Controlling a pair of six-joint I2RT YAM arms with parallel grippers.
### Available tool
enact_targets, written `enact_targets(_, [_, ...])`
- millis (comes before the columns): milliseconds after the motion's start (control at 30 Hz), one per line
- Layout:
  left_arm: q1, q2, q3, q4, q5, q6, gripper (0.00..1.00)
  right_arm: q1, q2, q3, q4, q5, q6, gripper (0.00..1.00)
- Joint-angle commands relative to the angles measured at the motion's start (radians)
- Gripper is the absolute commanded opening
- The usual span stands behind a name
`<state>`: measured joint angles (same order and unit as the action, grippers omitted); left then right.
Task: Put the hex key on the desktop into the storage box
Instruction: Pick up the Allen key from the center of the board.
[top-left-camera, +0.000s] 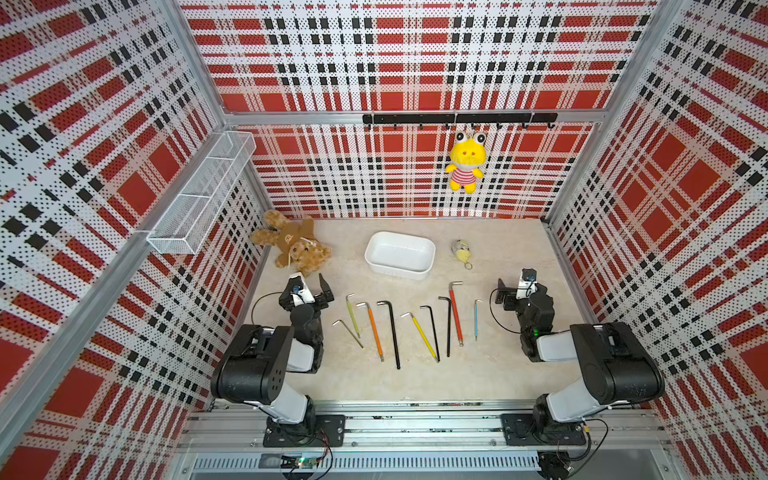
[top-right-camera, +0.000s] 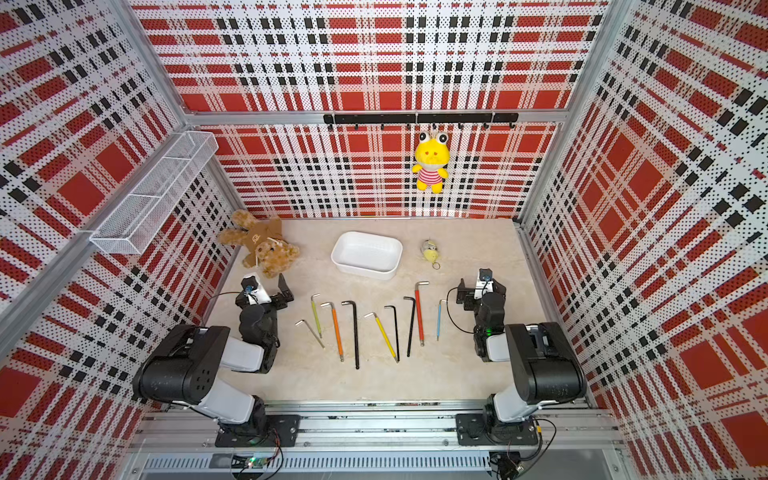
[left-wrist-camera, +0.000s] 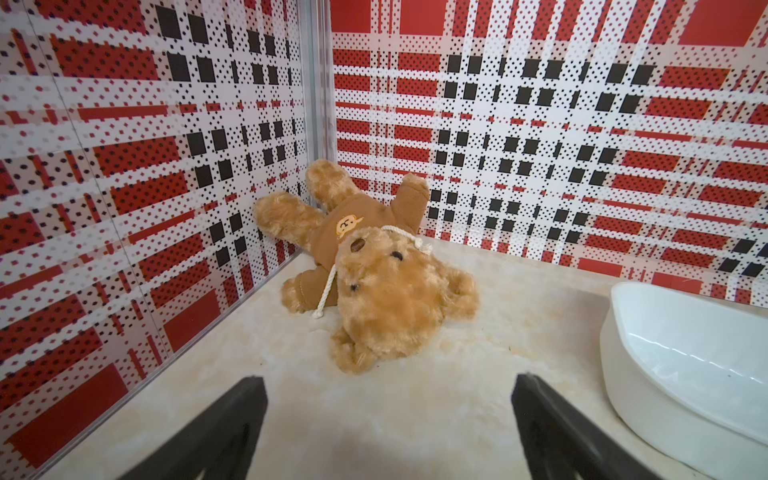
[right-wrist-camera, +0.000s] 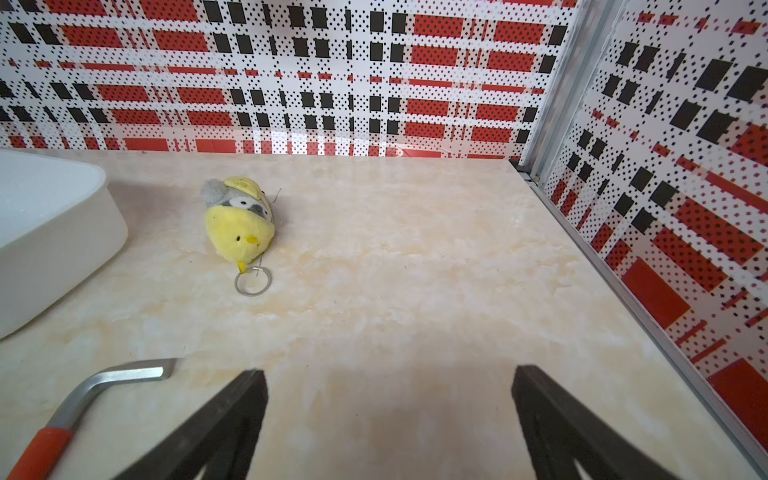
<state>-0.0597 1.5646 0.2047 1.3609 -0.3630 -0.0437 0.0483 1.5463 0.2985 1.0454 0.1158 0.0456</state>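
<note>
Cream marbled desk (top-left-camera: 478, 374) is seen in both top views. White storage box (top-left-camera: 398, 272) is set at back centre, teddy bear (top-left-camera: 297, 245) laid in the back-left corner, yellow plush keychain (top-left-camera: 460, 250) right of the box. Nine hex keys (top-left-camera: 390, 332) are laid side by side nearer the front.

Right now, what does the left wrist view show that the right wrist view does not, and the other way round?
Only the left wrist view: the teddy bear lying in the corner, and the left gripper, open and empty. Only the right wrist view: the yellow chick keychain, the bent end of a red-handled hex key, and the right gripper, open and empty. Both: the desktop and part of the white storage box.
</note>
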Motion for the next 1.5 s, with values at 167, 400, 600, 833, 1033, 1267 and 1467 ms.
enact_targets(167, [0.006,0.002,0.007,0.017,0.027,0.011,0.99,-0.01,-0.005,0.017,0.002,-0.001,0.007,1.0])
enact_targets(400, [0.018,0.002,0.012,0.007,0.056,0.006,0.99,-0.009,-0.005,0.017,0.002,-0.001,0.007,1.0])
enact_targets(600, [0.027,-0.001,0.012,0.003,0.073,0.001,0.99,-0.02,-0.005,0.023,-0.01,-0.026,0.011,1.0])
enact_targets(833, [0.036,-0.101,0.048,-0.145,-0.016,-0.044,0.99,-0.019,-0.068,0.087,-0.167,-0.068,-0.013,1.0])
enact_targets(1033, [0.001,-0.271,0.248,-0.578,-0.025,-0.101,0.99,0.033,-0.204,0.43,-0.804,0.2,0.035,1.0])
enact_targets(1267, [-0.082,-0.335,0.473,-0.902,0.105,-0.151,0.99,0.073,-0.128,0.819,-1.561,0.21,0.221,1.0])
enact_targets(1467, [-0.178,-0.285,0.635,-1.124,0.145,-0.119,0.99,0.088,-0.121,0.893,-1.847,0.025,0.329,1.0])
